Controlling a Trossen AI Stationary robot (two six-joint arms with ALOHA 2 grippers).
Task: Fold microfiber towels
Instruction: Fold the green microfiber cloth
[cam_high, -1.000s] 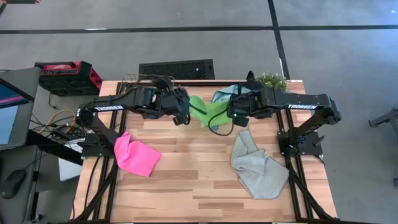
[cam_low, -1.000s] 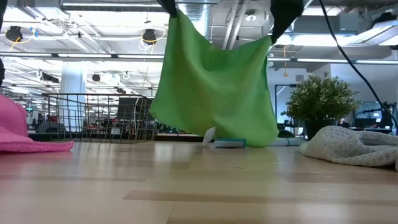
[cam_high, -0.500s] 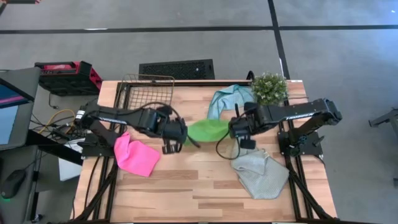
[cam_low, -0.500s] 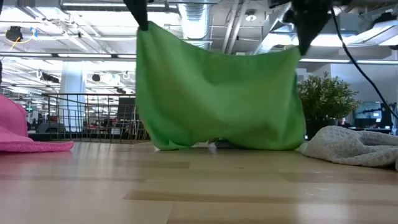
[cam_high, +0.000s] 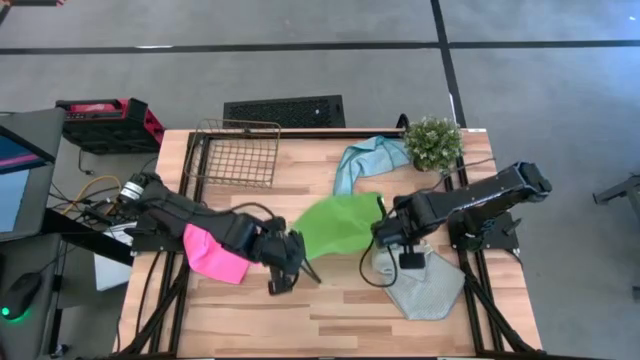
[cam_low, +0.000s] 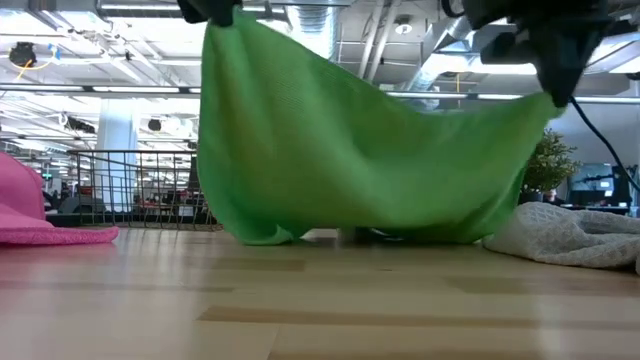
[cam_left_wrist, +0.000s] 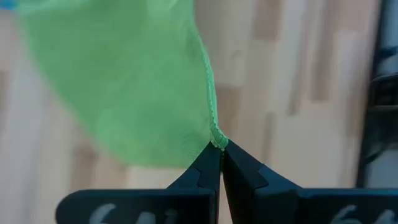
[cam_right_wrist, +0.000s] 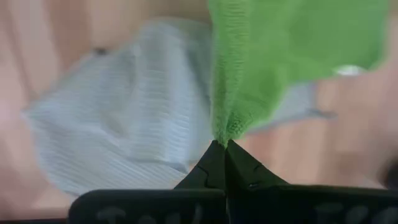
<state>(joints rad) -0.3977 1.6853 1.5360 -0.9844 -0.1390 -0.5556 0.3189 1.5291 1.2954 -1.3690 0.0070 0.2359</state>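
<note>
Green towel (cam_high: 335, 224) pinched between both end effectors, arm lettering unreadable

High view: overhead, facing straight down; takes in whole table (cam_high: 330, 310), both arms, surrounding floor (basket (cam_high: 233, 152) and plant (cam_high: 433, 140) along far edge).

Low view: at tabletop height, facing level across the boards into the room; very near the green towel (cam_low: 350, 160), which fills mid-picture.

Left wrist view: close behind left gripper (cam_left_wrist: 219, 152), facing down on boards.

Right wrist view: close behind right gripper (cam_right_wrist: 219, 148), facing down on grey towel (cam_right_wrist: 124, 118).

Shared by all four: green towel. Shared by high and low: basket, plant, pink towel (cam_high: 212, 253), grey towel.
</note>
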